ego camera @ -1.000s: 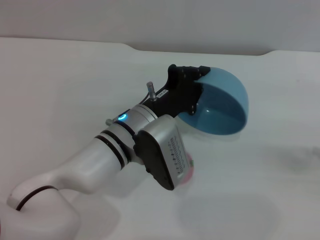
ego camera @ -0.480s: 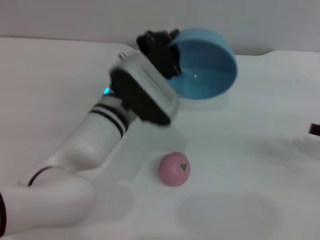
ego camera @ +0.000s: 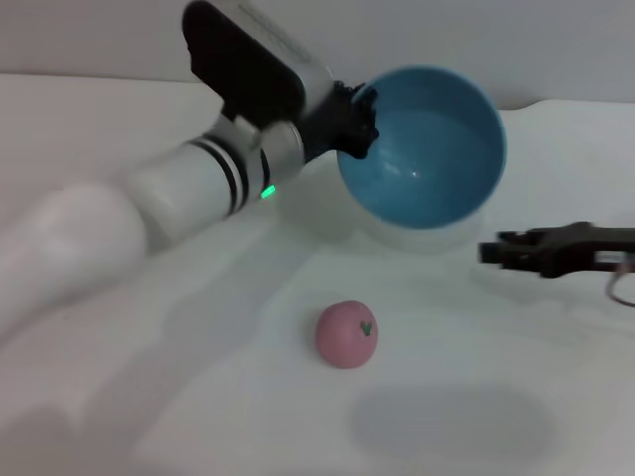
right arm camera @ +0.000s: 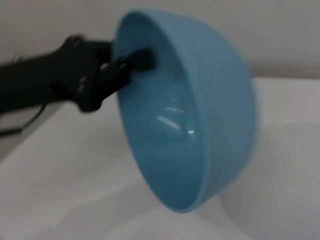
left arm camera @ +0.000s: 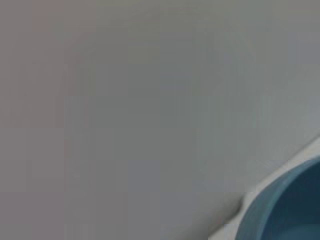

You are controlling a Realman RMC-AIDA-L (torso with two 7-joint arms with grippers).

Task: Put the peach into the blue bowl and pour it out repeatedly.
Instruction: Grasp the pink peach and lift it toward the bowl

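Bowl point(ego camera: 422, 149) empty, rim pinched by left gripper point(ego camera: 352, 114); peach point(ego camera: 346, 334) lying below it; right gripper point(ego camera: 496, 252) beside, closure unclear.

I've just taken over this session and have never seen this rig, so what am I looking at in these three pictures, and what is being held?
This is a two-armed robot at a white table. The wide picture comes from a camera on its head, looking down at the work; the other two come from cameras on its wrists.

In the head view, the left gripper pinches the rim of the blue bowl and holds it tilted, its opening facing the camera. The bowl is empty. The peach lies on the table in front of it, free of both arms.

The right gripper reaches in from the right edge, holding nothing.

The left wrist view shows only a corner of the bowl; the right wrist view shows the bowl and the gripper on its rim.
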